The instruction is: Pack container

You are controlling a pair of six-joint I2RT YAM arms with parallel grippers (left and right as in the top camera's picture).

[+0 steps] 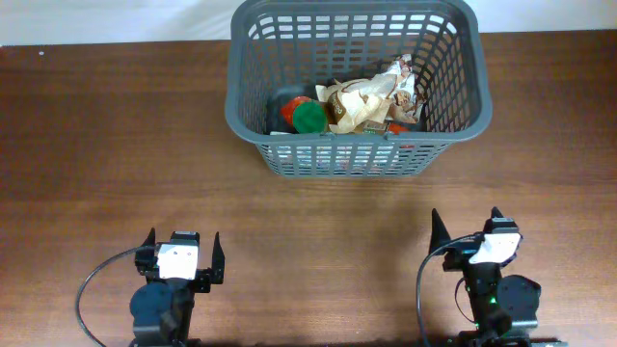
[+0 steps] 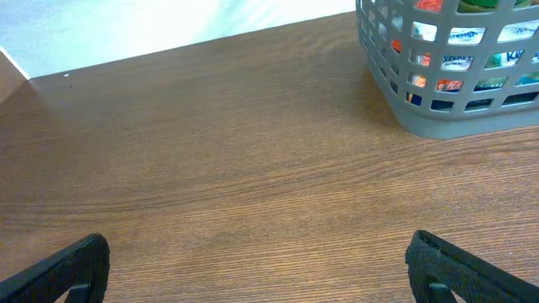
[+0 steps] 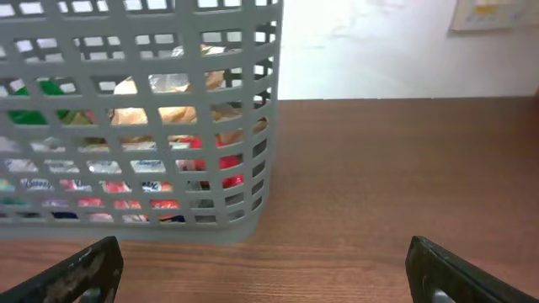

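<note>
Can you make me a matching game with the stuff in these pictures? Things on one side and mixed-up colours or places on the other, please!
Things:
1. basket
2. round lid
3. crinkly bag
4. left gripper

Clues:
A. bright green
B. open and empty, at the near side of the table
C. dark grey, with slotted sides
D. tan and white, lying inside the basket

Right pairs: 1-C, 2-A, 3-D, 4-B.

Dark grey lattice container [image 1: 355, 154] on brown wood-grain table [image 1: 116, 145]
</note>
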